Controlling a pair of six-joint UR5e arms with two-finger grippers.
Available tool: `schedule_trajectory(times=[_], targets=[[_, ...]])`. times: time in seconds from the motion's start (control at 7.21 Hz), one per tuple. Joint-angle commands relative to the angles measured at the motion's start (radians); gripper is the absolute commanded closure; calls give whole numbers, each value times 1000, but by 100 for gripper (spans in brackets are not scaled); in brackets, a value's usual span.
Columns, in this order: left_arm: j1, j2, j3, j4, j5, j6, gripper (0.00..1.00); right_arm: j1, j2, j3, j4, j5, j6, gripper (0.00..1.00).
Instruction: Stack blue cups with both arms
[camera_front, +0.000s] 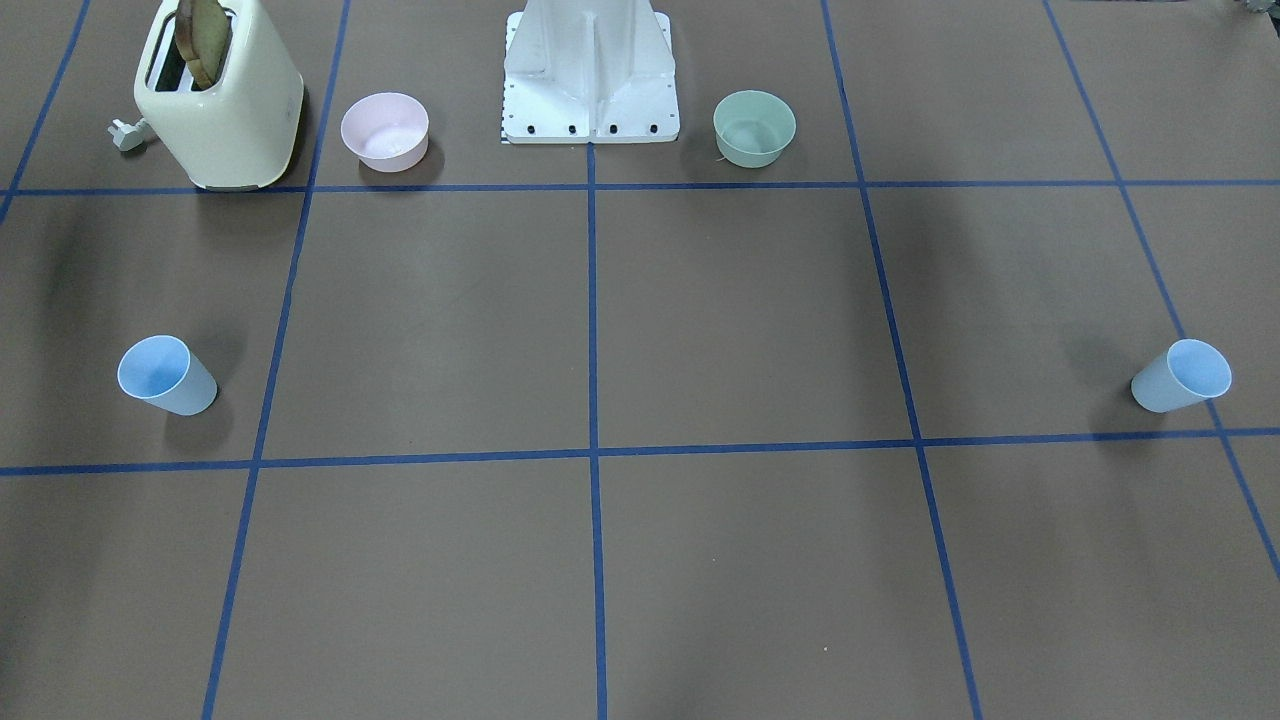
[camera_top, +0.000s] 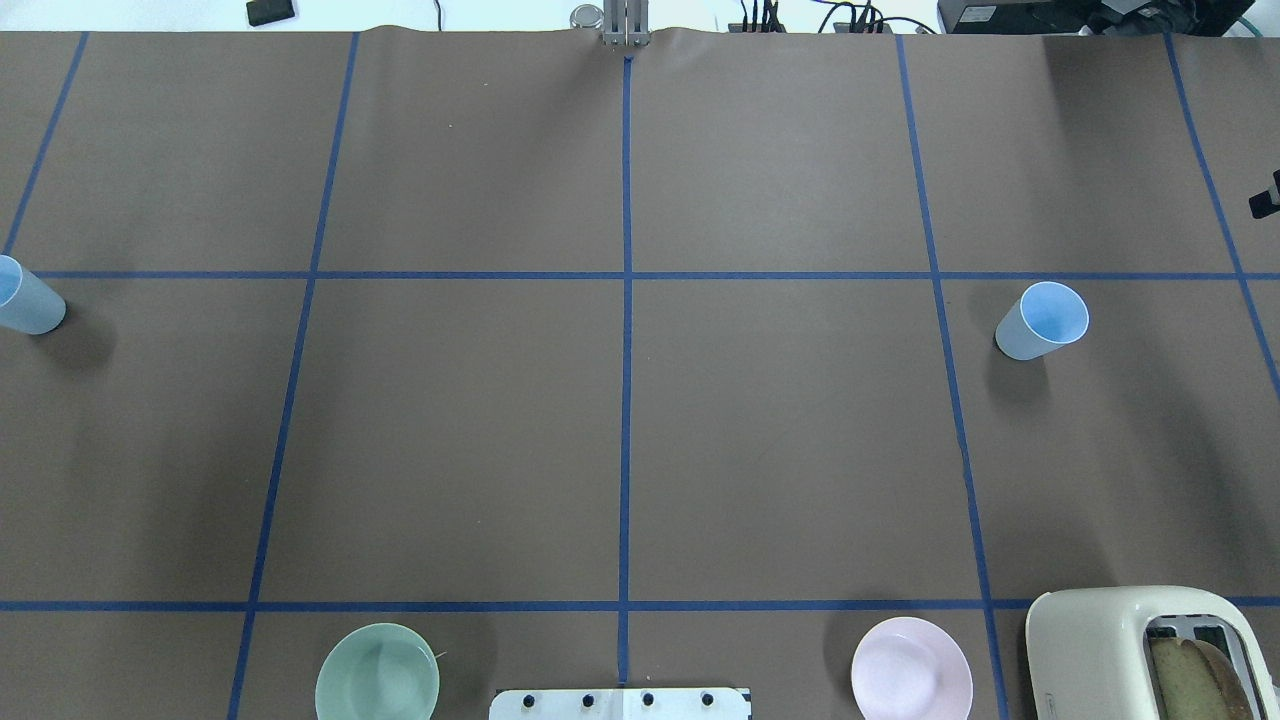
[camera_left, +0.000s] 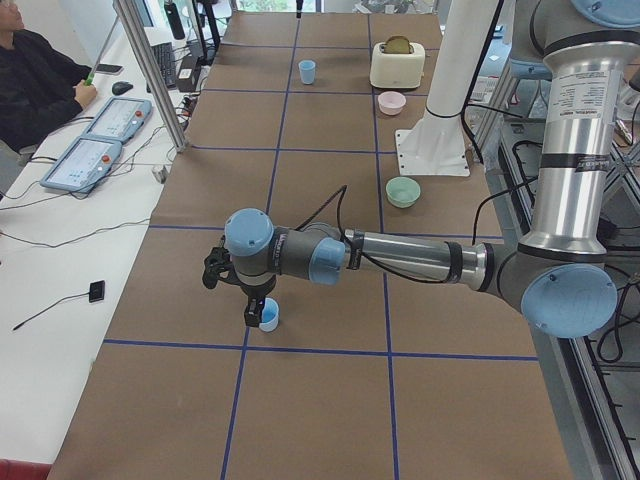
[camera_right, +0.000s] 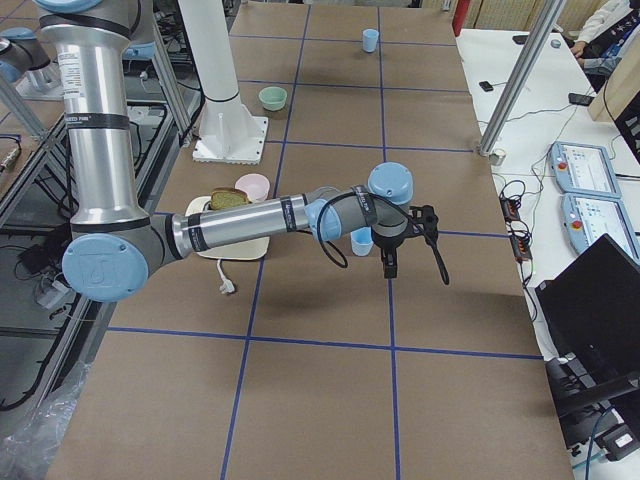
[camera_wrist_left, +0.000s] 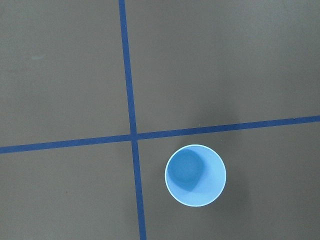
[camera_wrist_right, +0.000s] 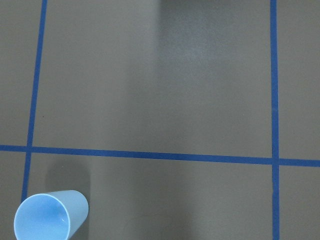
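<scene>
Two light-blue cups stand upright and far apart on the brown table. The one on my left side also shows in the overhead view and straight below the left wrist camera. The one on my right side sits at the lower left of the right wrist view. The left gripper hangs well above its cup. The right gripper hangs well above the table too. Both grippers show only in side views, and both are open.
A cream toaster holding bread, a pink bowl, a pale green bowl and the white base pedestal line the robot's side. An operator sits at a side desk beyond the far edge.
</scene>
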Motion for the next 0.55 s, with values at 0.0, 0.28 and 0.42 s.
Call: schedule_trajectory(times=[0.0,0.28,0.42], targets=[[5,-3,6,1,0,3,5,-57,38,10,9,-26,-3,0],[13,-14,56,-20,2,4,3,-168,36,32,22,-69,-2,0],[18,-14,119,-102,2,3,3,-212,35,39,23,-129,0,5]])
